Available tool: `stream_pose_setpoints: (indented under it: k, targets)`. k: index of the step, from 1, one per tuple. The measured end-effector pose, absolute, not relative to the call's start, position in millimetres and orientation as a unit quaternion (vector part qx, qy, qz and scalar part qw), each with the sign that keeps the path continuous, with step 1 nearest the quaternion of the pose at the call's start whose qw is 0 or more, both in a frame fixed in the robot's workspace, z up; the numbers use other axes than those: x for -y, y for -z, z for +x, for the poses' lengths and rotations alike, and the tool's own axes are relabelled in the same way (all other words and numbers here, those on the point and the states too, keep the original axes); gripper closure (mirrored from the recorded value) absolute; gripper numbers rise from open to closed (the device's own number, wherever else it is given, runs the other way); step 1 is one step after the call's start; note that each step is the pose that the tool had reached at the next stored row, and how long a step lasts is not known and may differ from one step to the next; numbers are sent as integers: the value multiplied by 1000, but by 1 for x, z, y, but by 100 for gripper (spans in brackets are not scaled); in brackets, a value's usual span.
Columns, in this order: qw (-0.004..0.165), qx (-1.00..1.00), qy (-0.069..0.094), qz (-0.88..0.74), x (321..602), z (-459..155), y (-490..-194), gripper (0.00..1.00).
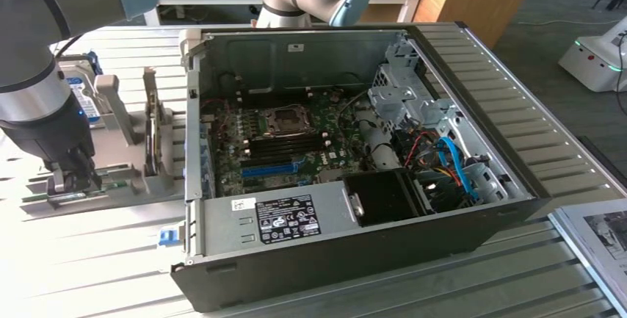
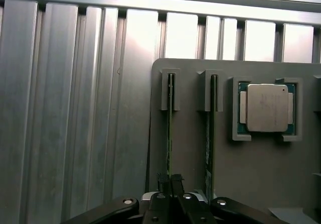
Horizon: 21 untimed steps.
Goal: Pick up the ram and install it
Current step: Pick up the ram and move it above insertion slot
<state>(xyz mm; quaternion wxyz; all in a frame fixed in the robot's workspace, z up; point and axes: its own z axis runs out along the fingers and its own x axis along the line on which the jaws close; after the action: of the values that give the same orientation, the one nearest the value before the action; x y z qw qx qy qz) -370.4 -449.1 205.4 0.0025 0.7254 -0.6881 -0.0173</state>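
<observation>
The ram (image 2: 170, 133) is a thin green stick seen edge-on, standing in a slot of the grey holder plate (image 2: 190, 148). My gripper (image 2: 169, 184) is shut on it, with the dark fingertips pinching its edge from both sides. A second green stick (image 2: 210, 133) stands in the neighbouring slot. In the exterior view my gripper (image 1: 69, 183) reaches down onto the grey holder (image 1: 128, 180) at the exterior view's left, well apart from the open computer case (image 1: 441, 208). The motherboard (image 1: 284, 142) lies inside the case with dark memory slots near its middle.
A processor chip (image 2: 266, 107) sits in a square pocket of the holder beside the sticks. Upright grey brackets (image 1: 155, 123) stand on the holder near my arm. The case holds a blue slot strip (image 1: 269, 170), cables (image 1: 451, 160) and a black fan housing (image 1: 387, 197). The table is ribbed metal (image 1: 98, 259).
</observation>
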Motion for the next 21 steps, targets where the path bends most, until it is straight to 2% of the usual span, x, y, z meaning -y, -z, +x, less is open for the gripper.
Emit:
stream_pose_setpoints:
  k: [9, 21]
  targets:
    - [3, 689, 17, 725, 449, -370, -206, 88]
    - [2, 689, 17, 725, 449, -368, -222, 88]
